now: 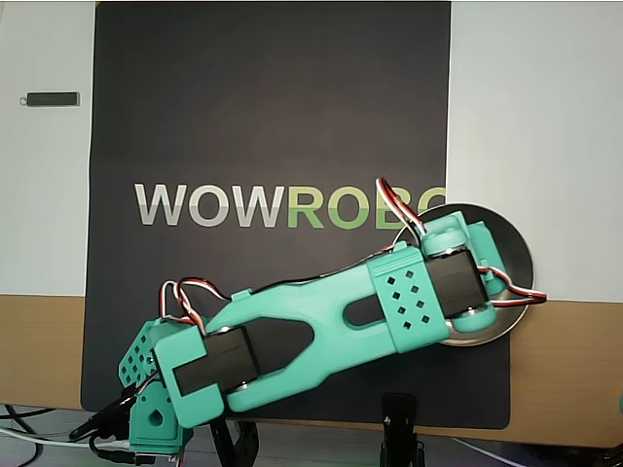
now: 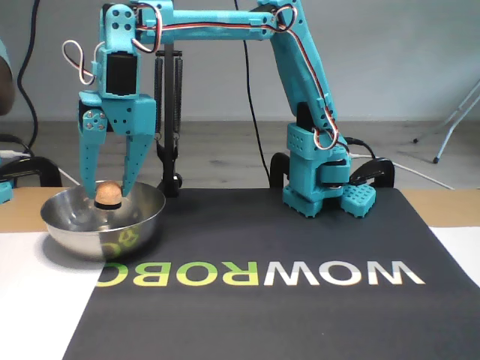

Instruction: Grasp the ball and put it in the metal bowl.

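Over the metal bowl (image 2: pixel 103 223): your end effector (image 2: pixel 107 189) hangs, fingers pinching the ball (image 2: pixel 108 193).
Ball position: between the fingertips, inside the bowl's rim.
Hidden: overhead, your arm covers ball and most of the bowl (image 1: pixel 518 255).

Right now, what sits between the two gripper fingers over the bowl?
In the fixed view the ball sits between the fingers of the gripper, just above the metal bowl. The overhead view hides it under the arm.
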`<state>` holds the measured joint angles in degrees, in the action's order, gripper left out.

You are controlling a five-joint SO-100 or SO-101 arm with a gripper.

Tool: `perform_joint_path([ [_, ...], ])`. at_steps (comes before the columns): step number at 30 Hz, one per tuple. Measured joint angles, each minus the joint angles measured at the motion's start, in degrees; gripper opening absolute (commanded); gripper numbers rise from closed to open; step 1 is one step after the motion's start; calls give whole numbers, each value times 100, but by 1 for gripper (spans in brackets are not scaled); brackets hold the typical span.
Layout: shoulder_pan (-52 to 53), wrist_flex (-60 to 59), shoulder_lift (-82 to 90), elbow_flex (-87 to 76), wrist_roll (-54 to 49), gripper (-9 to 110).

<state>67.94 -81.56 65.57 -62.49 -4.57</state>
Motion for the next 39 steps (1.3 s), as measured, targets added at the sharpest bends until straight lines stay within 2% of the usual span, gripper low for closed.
perform_joint_path([
  [16,0,0,0,0,0,41],
  [20,0,0,0,0,0,57],
  [22,0,0,0,0,0,59],
  [39,0,-9,0,0,0,59],
])
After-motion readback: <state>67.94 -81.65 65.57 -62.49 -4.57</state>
